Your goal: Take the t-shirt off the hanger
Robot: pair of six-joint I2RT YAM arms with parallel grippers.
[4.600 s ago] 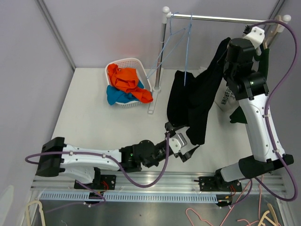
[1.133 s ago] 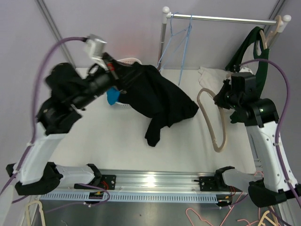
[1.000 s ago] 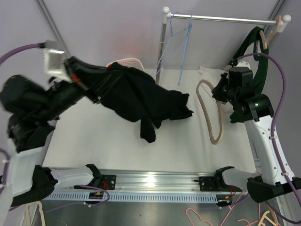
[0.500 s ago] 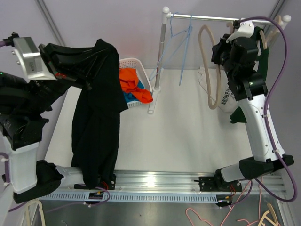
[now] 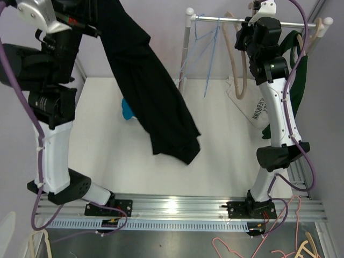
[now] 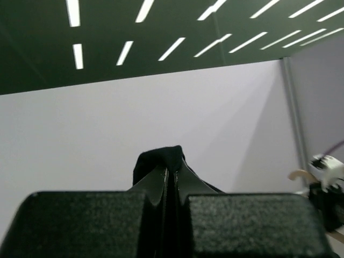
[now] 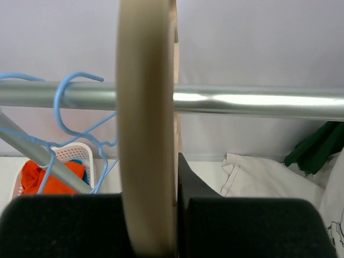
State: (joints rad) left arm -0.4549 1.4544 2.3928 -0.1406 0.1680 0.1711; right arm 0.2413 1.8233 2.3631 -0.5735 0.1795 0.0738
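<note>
One black t-shirt [image 5: 156, 102], off hanger, dangling from left gripper [image 6: 167, 185] raised high at back left; fingers pressed together on cloth fold. One beige hanger [image 5: 238, 59], bare, pinched in right gripper [image 7: 156, 215], crossing in front of rail [image 5: 279, 22]. Two blue hangers [image 5: 208, 48] near rail's left end. Bare table [image 5: 231, 156] shows between shirt hem and right arm.

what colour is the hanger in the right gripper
Pale beige; the hanger shows best in the right wrist view.
</note>
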